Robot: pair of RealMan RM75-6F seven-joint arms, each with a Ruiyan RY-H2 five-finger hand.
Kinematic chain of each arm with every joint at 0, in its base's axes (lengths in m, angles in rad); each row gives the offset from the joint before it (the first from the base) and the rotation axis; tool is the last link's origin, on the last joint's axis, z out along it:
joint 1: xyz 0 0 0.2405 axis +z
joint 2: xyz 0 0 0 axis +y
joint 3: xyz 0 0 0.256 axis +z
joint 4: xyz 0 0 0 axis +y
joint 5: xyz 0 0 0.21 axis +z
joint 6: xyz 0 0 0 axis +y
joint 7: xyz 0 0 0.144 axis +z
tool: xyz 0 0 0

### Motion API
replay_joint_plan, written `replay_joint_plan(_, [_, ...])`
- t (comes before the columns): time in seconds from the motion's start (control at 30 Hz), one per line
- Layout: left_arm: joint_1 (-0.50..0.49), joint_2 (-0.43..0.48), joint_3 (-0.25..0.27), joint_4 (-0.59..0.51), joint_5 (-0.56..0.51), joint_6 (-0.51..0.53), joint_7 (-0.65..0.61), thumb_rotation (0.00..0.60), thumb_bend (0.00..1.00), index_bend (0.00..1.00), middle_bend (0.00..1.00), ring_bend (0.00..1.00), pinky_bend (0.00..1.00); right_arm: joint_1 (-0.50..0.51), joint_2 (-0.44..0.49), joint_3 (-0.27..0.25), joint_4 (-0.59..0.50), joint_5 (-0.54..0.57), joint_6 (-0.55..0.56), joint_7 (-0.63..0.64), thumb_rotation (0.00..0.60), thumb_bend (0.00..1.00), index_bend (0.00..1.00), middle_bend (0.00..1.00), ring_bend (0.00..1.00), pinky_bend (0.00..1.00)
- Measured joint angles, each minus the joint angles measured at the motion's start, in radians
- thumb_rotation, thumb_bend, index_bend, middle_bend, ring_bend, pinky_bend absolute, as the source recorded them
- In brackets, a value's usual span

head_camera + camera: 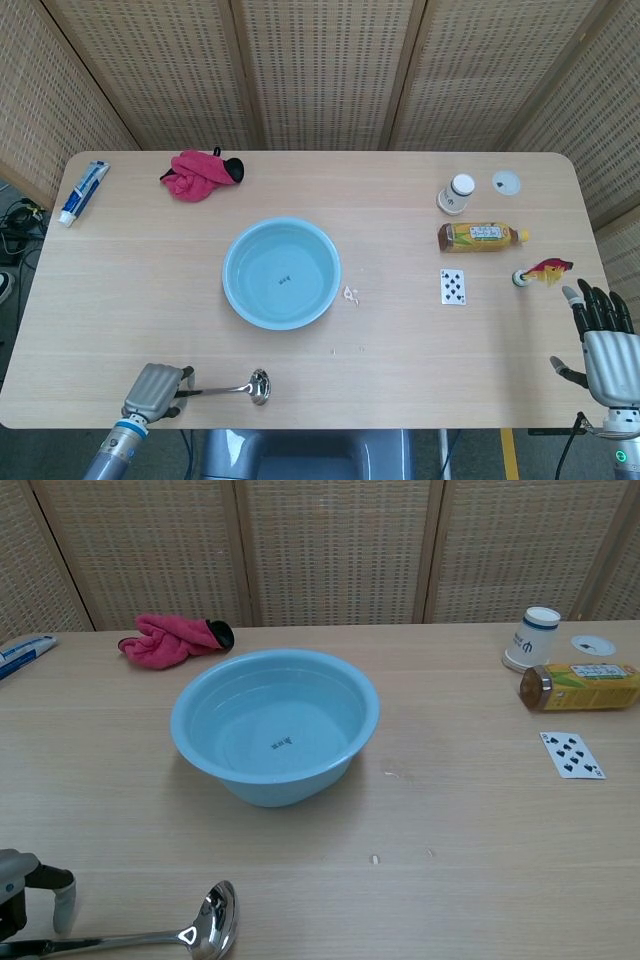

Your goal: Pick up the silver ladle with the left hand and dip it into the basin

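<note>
Head view, pale wooden table [150, 300], woven screens [320, 70], basin [281, 273] seemingly watered.

The left hand [156, 391] sat low at the near left edge of the table, knuckles up, its fingers [63, 900] curled downward over the handle end of the silver ladle [226, 389]; whether they actually clasped the handle could not be told. Its forearm ran down and out of the head view. The right hand [604, 350] was held level above the table at the near right corner, palm side away from the camera, dark fingers spread apart and pointing forward, thumb out to the side, holding nothing.
</note>
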Motion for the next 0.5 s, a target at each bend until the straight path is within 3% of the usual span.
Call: replay_joint_plan(0.5, [-0.012,-0.058,-0.031,0.058,-0.009,0.026,0.006,0.600,0.37,0.48,0.98,0.91,1.00,0.002,0.002,0.001,0.004,0.007,-0.007,0.009,0.600,0.00,0.00,0.00,0.00,0.00])
